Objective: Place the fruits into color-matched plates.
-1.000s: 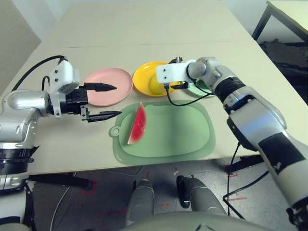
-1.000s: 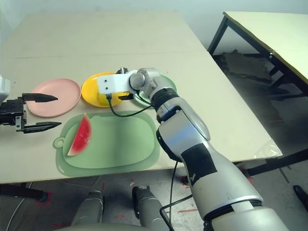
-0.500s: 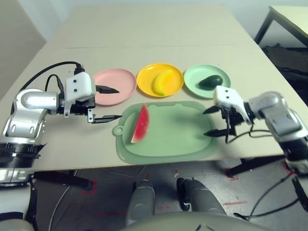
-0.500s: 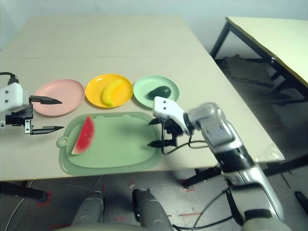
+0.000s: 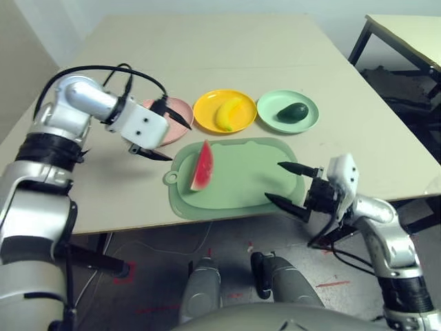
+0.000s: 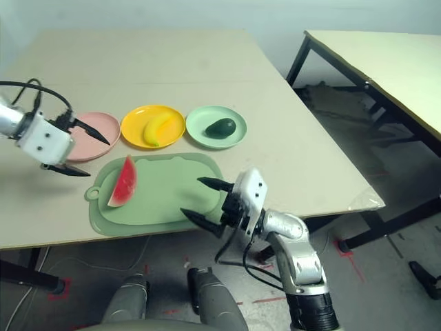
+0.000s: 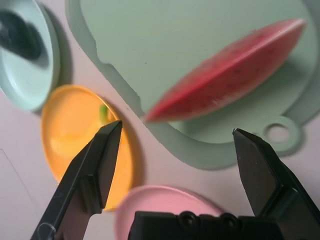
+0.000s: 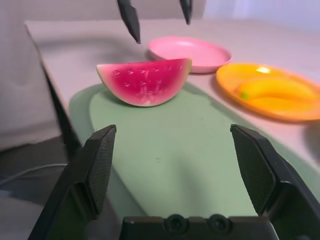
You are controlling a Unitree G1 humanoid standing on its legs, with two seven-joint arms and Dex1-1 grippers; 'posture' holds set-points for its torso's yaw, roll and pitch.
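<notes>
Currently, three plates were noted in a row across the middle of the table (image 5: pixel 227 48): a pink plate (image 5: pixel 180 109) nearest the left edge, an orange plate (image 5: pixel 224 111) in the middle, a mint plate (image 5: pixel 288 111) toward the right edge. The banana (image 5: pixel 229 112) was seen lying in the orange plate and the avocado (image 5: pixel 292 111) in the mint plate. The pink plate was observed bare. The watermelon wedge (image 5: pixel 201 165) was found standing on its rind on the left part of the green mat (image 5: pixel 238 181), which lay at the near edge of the table. The left gripper (image 5: pixel 162 132) was held above the table between the pink plate and the mat's loop, jaws wide, nothing gripped. The right gripper (image 5: pixel 287 185) was held level at the mat's near right corner, jaws likewise wide and empty, pointed toward the wedge.
</notes>
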